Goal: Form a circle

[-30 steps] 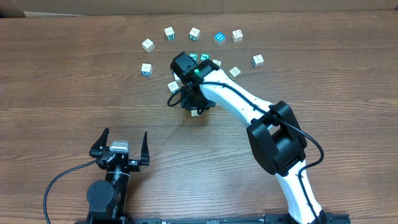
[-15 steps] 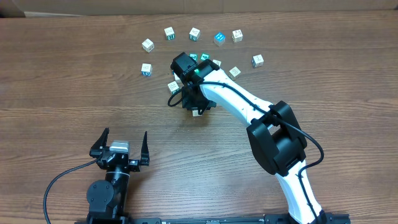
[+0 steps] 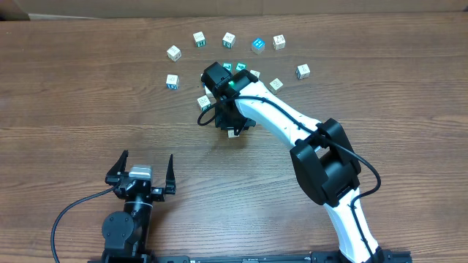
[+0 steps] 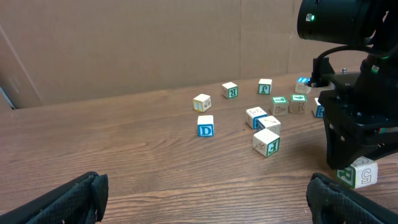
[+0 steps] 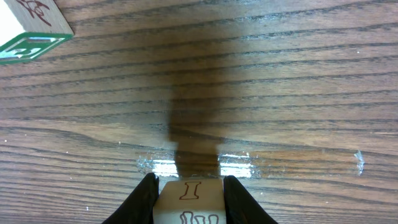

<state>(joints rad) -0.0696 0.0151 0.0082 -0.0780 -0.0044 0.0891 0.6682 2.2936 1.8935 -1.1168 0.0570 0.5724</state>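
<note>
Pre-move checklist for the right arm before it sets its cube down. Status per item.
1. Right claw shut on the held cube: ok.
2. Held cube lifted off the table: cannot tell.
3. Wood ahead of the claw free of cubes: ok. The nearest one, the green-edged cube, sits apart at the upper left.
4. Left claw open and well away from the cubes: ok.
5. Circle formed: not ok. The outer cubes make only an arc, and the inner cubes lie scattered beside the right arm.
</note>
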